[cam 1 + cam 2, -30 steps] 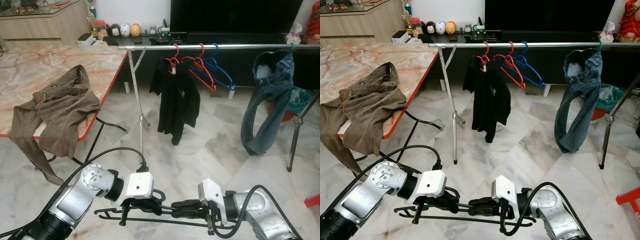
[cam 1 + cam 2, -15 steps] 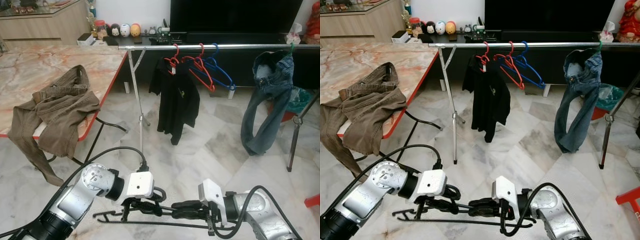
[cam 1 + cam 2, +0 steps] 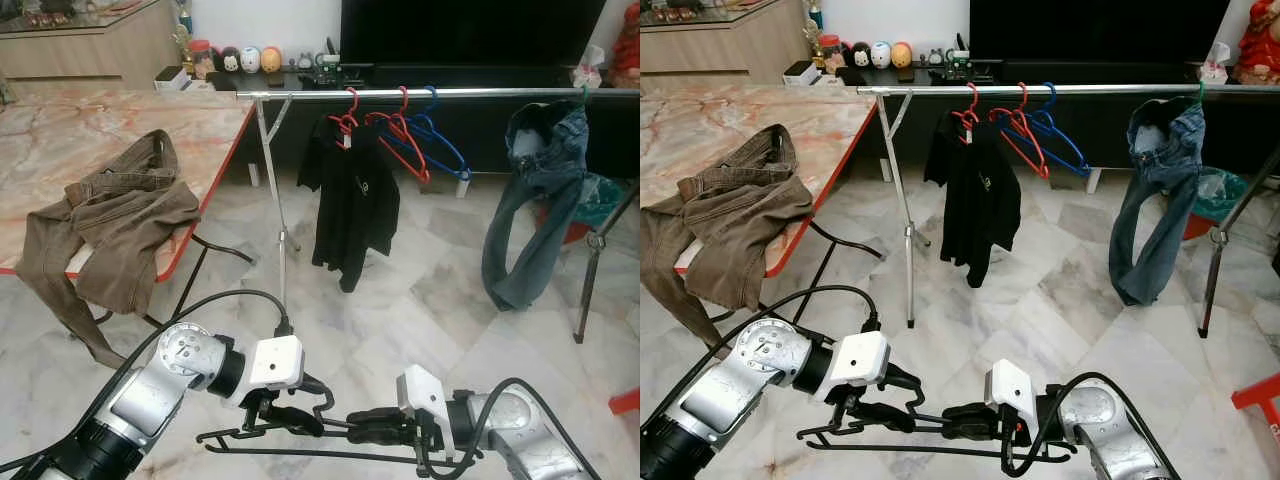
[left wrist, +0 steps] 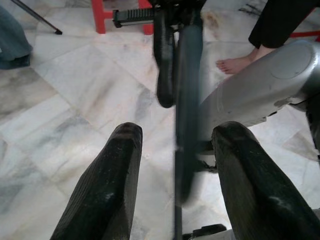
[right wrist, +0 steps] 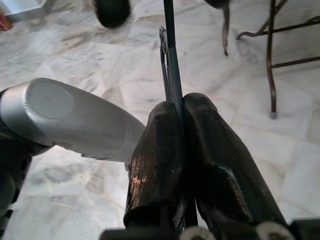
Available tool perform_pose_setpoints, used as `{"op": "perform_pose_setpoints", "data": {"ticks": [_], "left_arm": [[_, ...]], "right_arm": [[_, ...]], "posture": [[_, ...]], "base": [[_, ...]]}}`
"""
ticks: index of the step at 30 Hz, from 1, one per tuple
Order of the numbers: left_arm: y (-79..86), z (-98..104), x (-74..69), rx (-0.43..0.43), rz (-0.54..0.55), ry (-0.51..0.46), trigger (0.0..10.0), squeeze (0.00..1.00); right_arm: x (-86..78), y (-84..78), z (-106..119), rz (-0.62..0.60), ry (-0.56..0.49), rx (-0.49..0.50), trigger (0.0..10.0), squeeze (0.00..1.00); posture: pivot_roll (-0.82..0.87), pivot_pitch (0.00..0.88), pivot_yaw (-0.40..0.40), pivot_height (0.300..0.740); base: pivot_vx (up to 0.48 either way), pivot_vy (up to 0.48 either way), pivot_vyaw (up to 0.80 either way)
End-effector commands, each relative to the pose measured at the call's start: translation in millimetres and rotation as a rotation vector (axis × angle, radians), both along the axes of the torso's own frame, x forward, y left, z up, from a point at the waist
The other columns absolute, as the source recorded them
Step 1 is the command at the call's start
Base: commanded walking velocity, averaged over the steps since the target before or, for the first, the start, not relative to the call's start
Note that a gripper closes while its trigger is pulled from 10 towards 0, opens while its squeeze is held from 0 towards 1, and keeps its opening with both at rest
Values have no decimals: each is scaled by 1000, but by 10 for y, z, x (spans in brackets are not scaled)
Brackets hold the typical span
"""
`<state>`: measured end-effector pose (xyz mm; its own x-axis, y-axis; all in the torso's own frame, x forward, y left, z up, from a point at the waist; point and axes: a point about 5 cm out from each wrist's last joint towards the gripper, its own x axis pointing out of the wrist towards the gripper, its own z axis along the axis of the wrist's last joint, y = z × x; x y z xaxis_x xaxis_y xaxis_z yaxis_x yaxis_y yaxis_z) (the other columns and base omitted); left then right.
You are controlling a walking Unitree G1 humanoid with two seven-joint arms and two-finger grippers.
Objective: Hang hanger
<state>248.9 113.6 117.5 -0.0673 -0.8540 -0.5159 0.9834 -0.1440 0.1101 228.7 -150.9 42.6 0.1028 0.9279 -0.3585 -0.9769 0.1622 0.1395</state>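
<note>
1. While the rail [image 3: 440,93] stands well ahead, the black hanger [image 3: 300,450] lies low between both grippers.
2. Right gripper [image 5: 181,150] pinches its bar; left gripper [image 4: 172,175] gapes around it, seemingly released.
3. Hanging remains undone.

We saw even, bright indoor light and sharp head views; the hanger [image 4: 182,115] at twelve o'clock was blurred at the left wrist.
</note>
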Motion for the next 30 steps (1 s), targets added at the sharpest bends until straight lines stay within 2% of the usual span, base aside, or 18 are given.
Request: {"op": "perform_pose_setpoints", "data": {"ticks": [1,9,13,17,21,22,23,24,26,27,28,30], "left_arm": [[35,38,-3,17,-13,-14,10000,0],[214,-55,35,66,62,7,10000,0],[284,-84,82,73,110,2,10000,0],[347,-133,276,66,291,-117,10000,0],[410,-191,384,29,475,-143,10000,0],[410,-191,384,29,475,-143,10000,0],[495,-236,438,-22,611,-165,10000,0],[538,-264,455,-31,669,-157,10000,0],[631,-320,495,-38,772,-179,10000,0],[738,-388,538,-40,898,-177,10000,0],[738,-388,538,-40,898,-177,10000,0],[856,-460,583,-38,1051,-177,10000,0]], "right_arm": [[60,-34,38,-25,-32,-3,0,0],[104,-258,40,-128,-52,-34,0,0],[100,-299,38,-156,-53,-30,0,0],[18,-316,-9,-177,-35,-20,0,0],[-31,-312,-59,-213,-30,-15,0,0],[-31,-312,-59,-213,-30,-15,0,0],[-16,-310,-80,-286,-48,-6,1294,0],[1,-314,-88,-325,-56,-3,10000,0],[38,-307,-99,-397,-80,10,10000,0],[98,-306,-113,-498,-128,9,10000,0],[98,-306,-113,-498,-128,9,10000,0],[155,-304,-125,-597,-164,12,10000,0]], "posture": [[102,10,12,740],[102,14,13,740],[96,17,17,740],[92,26,20,740],[84,50,16,740],[84,50,16,740],[77,55,19,740],[73,59,26,740],[71,64,29,740],[69,65,31,740],[69,65,31,740],[65,70,36,740]], "base": [[0,0,0],[0,0,0],[0,0,0],[0,0,0],[0,0,0],[0,0,0],[0,0,0],[0,0,0],[0,0,0],[0,0,0],[0,0,0],[0,0,0]]}}
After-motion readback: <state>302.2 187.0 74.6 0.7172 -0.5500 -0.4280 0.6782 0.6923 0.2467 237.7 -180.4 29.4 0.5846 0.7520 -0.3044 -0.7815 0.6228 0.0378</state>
